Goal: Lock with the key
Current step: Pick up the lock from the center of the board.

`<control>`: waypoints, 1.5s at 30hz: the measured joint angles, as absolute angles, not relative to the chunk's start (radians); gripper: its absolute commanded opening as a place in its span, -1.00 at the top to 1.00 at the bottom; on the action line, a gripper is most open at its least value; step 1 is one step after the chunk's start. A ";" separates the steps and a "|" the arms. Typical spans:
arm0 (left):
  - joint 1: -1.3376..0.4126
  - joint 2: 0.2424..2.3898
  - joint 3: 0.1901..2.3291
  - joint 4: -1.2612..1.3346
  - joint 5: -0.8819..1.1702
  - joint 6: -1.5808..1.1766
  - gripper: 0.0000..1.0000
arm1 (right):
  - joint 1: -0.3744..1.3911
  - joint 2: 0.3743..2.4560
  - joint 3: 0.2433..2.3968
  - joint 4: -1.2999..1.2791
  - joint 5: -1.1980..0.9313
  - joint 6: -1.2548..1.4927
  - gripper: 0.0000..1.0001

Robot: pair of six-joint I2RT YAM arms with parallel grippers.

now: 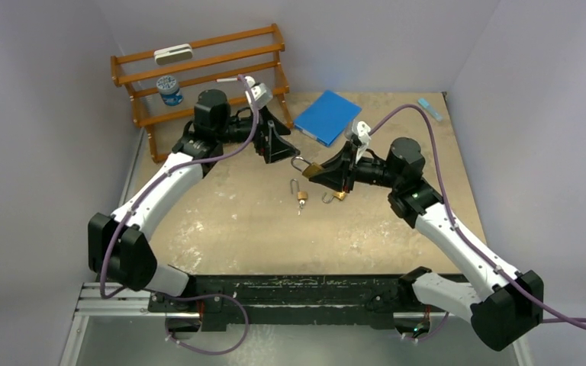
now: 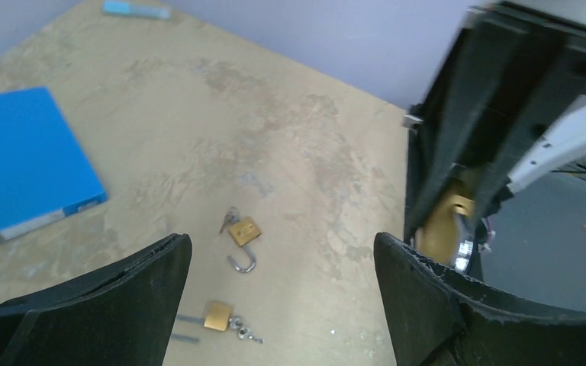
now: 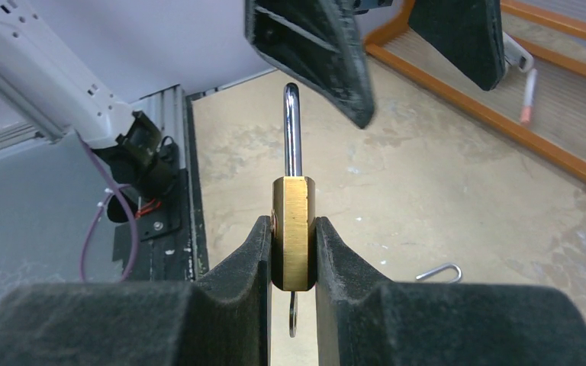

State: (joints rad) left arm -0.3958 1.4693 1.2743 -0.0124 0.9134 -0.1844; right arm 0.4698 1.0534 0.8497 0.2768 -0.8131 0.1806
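Your right gripper (image 3: 290, 226) clamps the brass padlock (image 3: 291, 252) mid-frame. Your left gripper (image 3: 385, 46) gapes empty at the top, and locking looks not yet done.

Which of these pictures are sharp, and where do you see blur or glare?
Top external view: even, soft light, only faint shadows on the table. Right wrist view: the held padlock is crisp, its shackle glints; the left gripper beyond looks slightly soft. Left wrist view: the right gripper is blurred.
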 measured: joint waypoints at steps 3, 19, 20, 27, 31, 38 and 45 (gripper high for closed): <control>-0.386 1.403 1.242 0.019 0.986 -0.192 -0.79 | 0.469 1.055 0.855 0.298 -0.851 0.188 1.00; -0.376 1.295 1.238 0.023 1.105 -0.118 -0.83 | 0.426 1.153 0.944 0.387 -0.963 0.244 1.00; -0.381 1.303 1.236 0.033 1.105 -0.123 -0.83 | 0.426 1.165 0.952 0.386 -0.968 0.245 1.00; -0.403 1.320 1.208 0.126 1.115 -0.187 -0.61 | 0.425 1.205 0.997 0.381 -0.988 0.246 1.00; -0.405 1.322 1.208 0.152 1.130 -0.199 -0.39 | 0.425 1.212 1.004 0.376 -0.990 0.245 1.00; -0.406 1.332 1.208 0.167 1.170 -0.199 0.81 | 0.425 1.225 1.006 0.355 -0.991 0.244 1.00; -0.413 1.349 1.208 0.163 1.181 -0.187 1.00 | 0.424 1.225 1.008 0.320 -1.020 0.242 0.89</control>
